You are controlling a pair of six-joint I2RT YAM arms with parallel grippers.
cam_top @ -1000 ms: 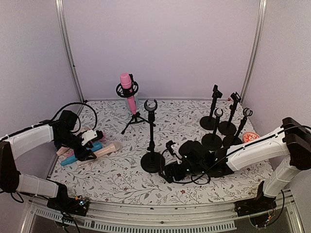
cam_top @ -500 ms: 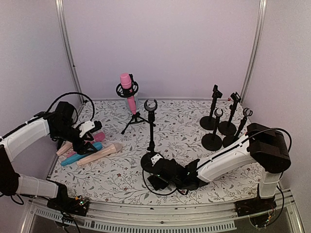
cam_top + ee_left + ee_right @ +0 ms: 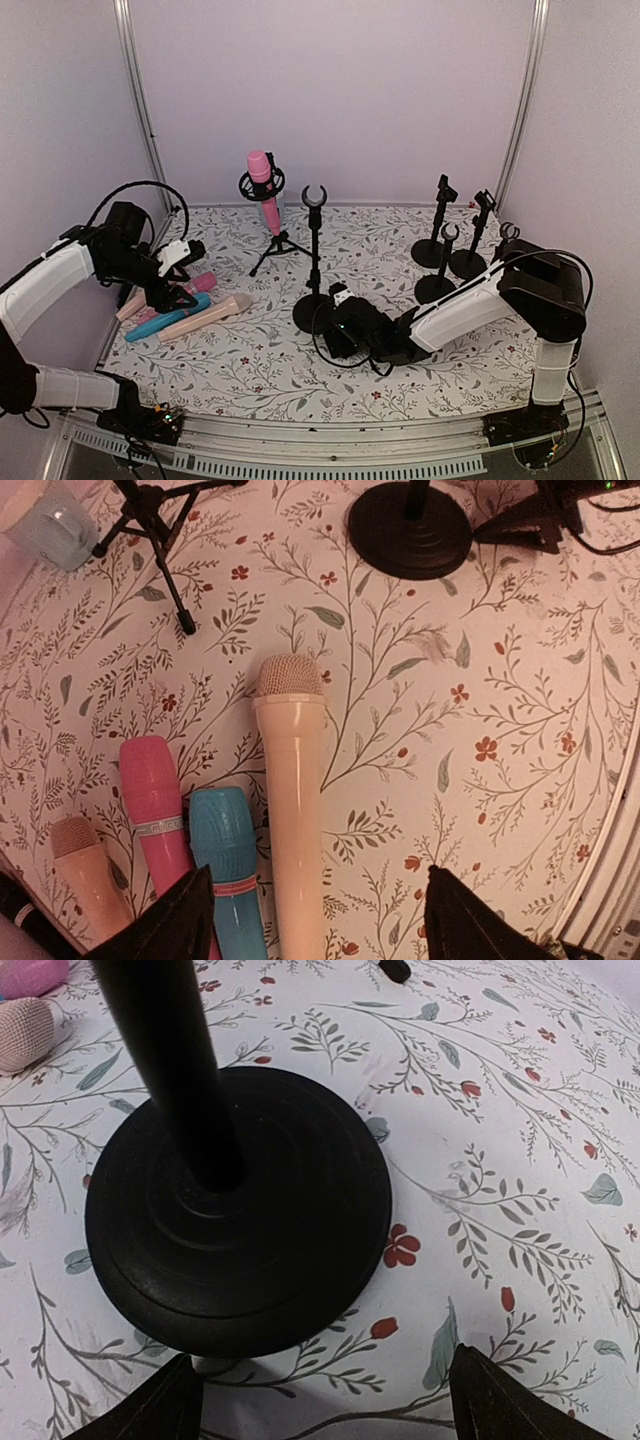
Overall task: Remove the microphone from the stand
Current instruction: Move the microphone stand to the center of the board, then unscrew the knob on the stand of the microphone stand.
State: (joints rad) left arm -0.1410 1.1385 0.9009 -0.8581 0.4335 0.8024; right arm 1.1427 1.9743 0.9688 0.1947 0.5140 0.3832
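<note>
A pink microphone [image 3: 260, 172] sits upright in a black tripod stand [image 3: 277, 243] at the back of the table. My left gripper [image 3: 178, 288] is open and empty, hovering above several loose microphones at the left. In the left wrist view [image 3: 320, 920] its fingers straddle the lower end of a beige microphone [image 3: 295, 800]. My right gripper [image 3: 332, 322] is open and empty, low on the table just in front of the round base [image 3: 240, 1210] of an empty black pole stand [image 3: 314, 255]. Both grippers are far from the pink microphone.
A pink microphone [image 3: 155, 800], a blue one [image 3: 225, 865] and a small beige one [image 3: 85, 870] lie beside the long beige one. Several empty black stands [image 3: 445, 255] are grouped at the back right. The tripod's legs [image 3: 160, 540] spread out near the loose microphones.
The empty pole stand has shifted away from the front edge. My right gripper moved down and toward the back, staying close to its base. My left gripper has risen off the loose microphones.
</note>
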